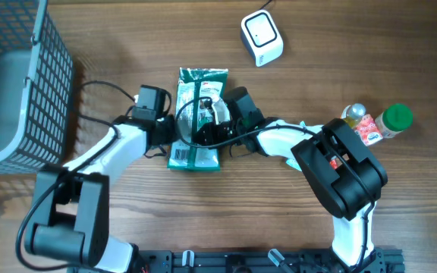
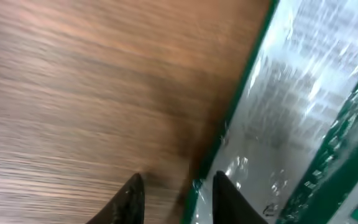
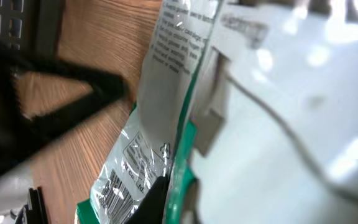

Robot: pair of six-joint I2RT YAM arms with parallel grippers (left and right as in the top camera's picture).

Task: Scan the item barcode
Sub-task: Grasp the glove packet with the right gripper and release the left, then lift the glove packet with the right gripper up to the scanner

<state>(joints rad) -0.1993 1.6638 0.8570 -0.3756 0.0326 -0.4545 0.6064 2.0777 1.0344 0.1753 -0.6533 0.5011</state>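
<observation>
The item, a green and clear packet (image 1: 197, 114), lies on the wooden table with its barcode (image 1: 181, 155) on the near end. My left gripper (image 1: 167, 138) is at the packet's left edge. In the left wrist view its tips (image 2: 176, 199) stand slightly apart, open, one over the wood and one over the packet (image 2: 303, 112). My right gripper (image 1: 220, 125) comes in from the right. In the right wrist view it (image 3: 173, 200) is shut on the packet's green middle seam, with the barcode (image 3: 117, 193) just left of its dark finger (image 3: 156, 199). The white scanner (image 1: 262, 36) sits at the back.
A dark wire basket (image 1: 44, 91) holding a grey bin stands at the far left. At the right edge of the table are a small bottle (image 1: 361, 123) and a green-capped bottle (image 1: 395, 119). Cables cross over the packet.
</observation>
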